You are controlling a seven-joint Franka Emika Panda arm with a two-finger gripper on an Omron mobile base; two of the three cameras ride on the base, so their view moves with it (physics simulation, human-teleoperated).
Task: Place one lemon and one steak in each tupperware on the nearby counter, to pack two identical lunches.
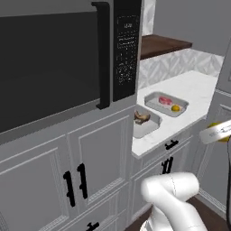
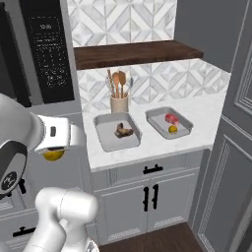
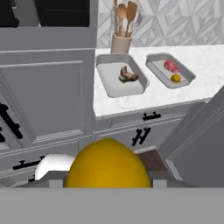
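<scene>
My gripper (image 2: 53, 151) is shut on a yellow lemon (image 3: 107, 168), held in the air left of and below the counter (image 2: 206, 115), in front of the grey cabinets. On the counter lie two pale-grey tupperware trays. The left tupperware (image 2: 110, 138) holds a brown steak (image 2: 123, 130). The right tupperware (image 2: 160, 118) holds a red steak (image 2: 171, 118) and a second lemon (image 2: 173, 129). In the hand view both trays (image 3: 111, 81) (image 3: 159, 65) lie ahead, above the held lemon. In the left base view the gripper (image 1: 219, 134) is at the right edge.
A beige utensil holder (image 2: 119, 103) with wooden spoons stands behind the left tray. A dark wooden shelf (image 2: 138, 53) hangs above the counter. A black built-in oven (image 1: 54, 63) fills the tall cabinet on the left. A tall grey panel (image 2: 236, 147) borders the counter's right.
</scene>
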